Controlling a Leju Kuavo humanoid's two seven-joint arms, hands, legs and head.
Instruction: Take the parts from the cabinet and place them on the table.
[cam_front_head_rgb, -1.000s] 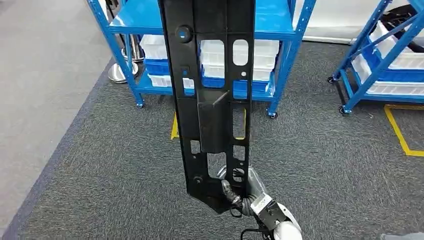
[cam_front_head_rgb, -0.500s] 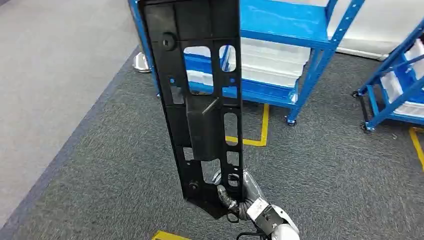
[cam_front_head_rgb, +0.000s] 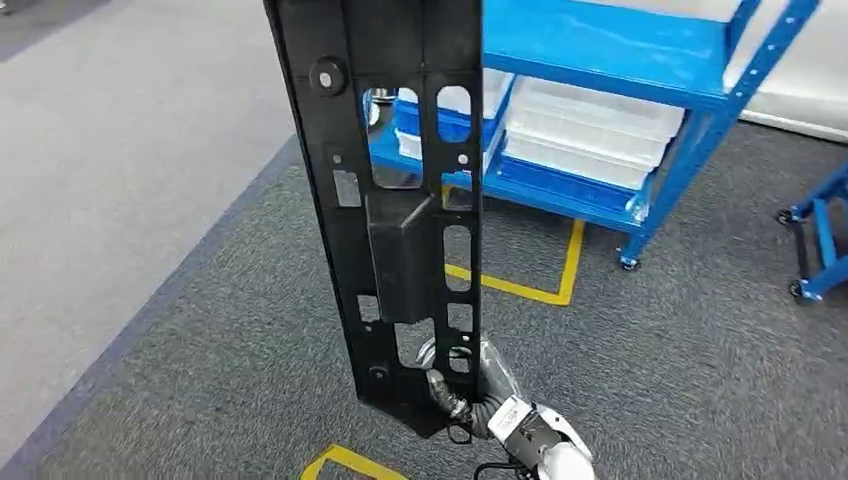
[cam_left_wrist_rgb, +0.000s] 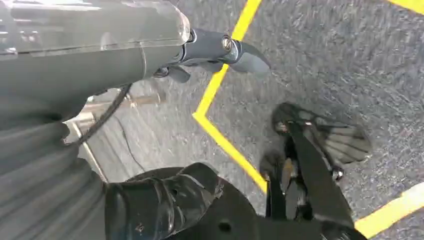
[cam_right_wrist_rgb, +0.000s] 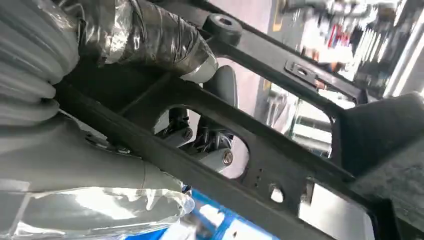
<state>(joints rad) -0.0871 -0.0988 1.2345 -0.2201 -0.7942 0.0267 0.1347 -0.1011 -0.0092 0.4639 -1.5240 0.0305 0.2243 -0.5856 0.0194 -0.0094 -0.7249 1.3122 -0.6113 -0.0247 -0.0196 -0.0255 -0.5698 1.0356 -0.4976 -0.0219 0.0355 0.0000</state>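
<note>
A long black plastic panel (cam_front_head_rgb: 400, 200) with several cut-out slots stands upright in the middle of the head view. My right hand (cam_front_head_rgb: 470, 385) grips its lower end from behind, fingers through a slot. In the right wrist view the panel's ribs (cam_right_wrist_rgb: 280, 150) run across the picture, with the taped thumb (cam_right_wrist_rgb: 150, 40) pressed on one side and darker fingers showing through an opening. My left hand (cam_left_wrist_rgb: 150, 65) hangs over the carpet with its fingers stretched out and nothing in them.
A blue shelf rack (cam_front_head_rgb: 640, 60) with white bins (cam_front_head_rgb: 590, 125) stands behind the panel. Part of another blue rack (cam_front_head_rgb: 815, 240) is at the right edge. Yellow tape lines (cam_front_head_rgb: 540, 290) mark the dark carpet. Lighter grey floor (cam_front_head_rgb: 100, 180) lies to the left.
The whole view has swung left, so the racks slid to the right in the picture. The panel stays upright in my right hand's grip.
</note>
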